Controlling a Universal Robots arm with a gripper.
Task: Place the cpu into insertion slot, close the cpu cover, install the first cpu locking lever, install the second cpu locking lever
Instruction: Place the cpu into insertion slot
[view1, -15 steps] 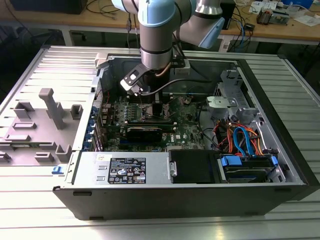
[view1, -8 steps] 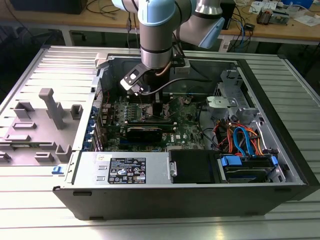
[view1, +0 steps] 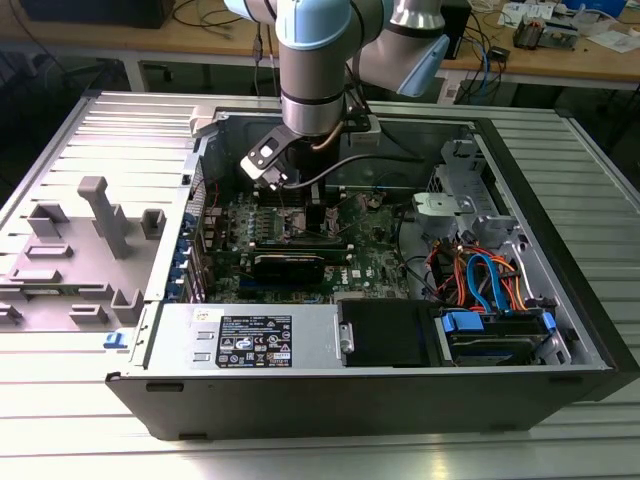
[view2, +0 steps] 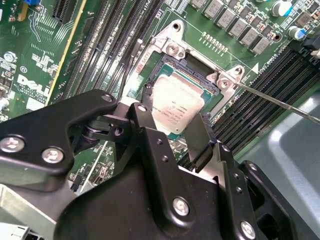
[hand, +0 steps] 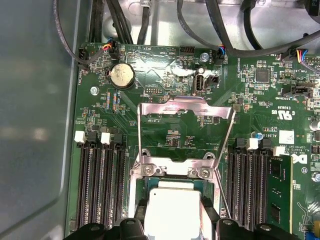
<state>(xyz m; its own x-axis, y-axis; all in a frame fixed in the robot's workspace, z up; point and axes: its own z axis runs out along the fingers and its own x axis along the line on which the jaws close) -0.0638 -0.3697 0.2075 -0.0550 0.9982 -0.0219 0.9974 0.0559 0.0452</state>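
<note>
Placing step: my gripper (view2: 174, 117) pinches the cpu (view2: 175, 100) over the slot (view2: 182, 67), cover (hand: 150, 109) open; seating likely needs square, gentle lowering.

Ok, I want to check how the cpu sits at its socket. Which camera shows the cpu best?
The second wrist view: the cpu shows its grey top and edges between the fingers of the gripper. The first wrist view shows it washed white and cut by the picture's edge. In the exterior view the arm covers it.

Bright room light, white glare on the cpu (hand: 175, 212), soft shadows
</note>
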